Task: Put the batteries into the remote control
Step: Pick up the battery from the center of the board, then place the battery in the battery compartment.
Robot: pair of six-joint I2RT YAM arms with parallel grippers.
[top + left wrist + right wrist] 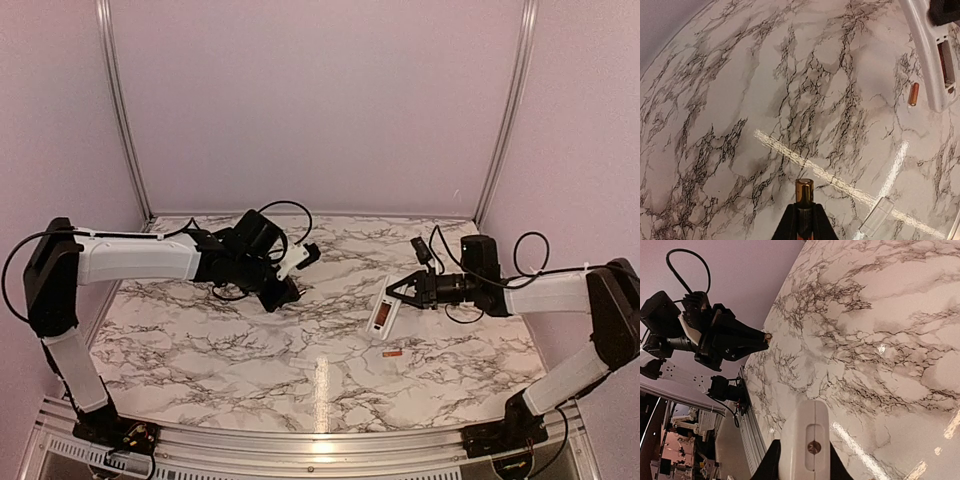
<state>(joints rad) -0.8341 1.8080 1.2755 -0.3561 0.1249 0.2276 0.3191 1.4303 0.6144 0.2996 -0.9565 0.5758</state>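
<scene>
Left wrist: slim coppery battery (804, 190), glossy black-veined marble table (715, 125)

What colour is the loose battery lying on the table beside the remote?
Coppery orange; the loose battery shows best in the left wrist view.

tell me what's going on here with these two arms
The right arm's fingers clamp one end of the white remote control, whose open battery recess faces up. The left arm's fingers pinch a coppery battery, held out over the marble table well to the left of the remote control. A second battery lies loose on the table beside the remote control. The held battery has not yet reached the recess.
</scene>
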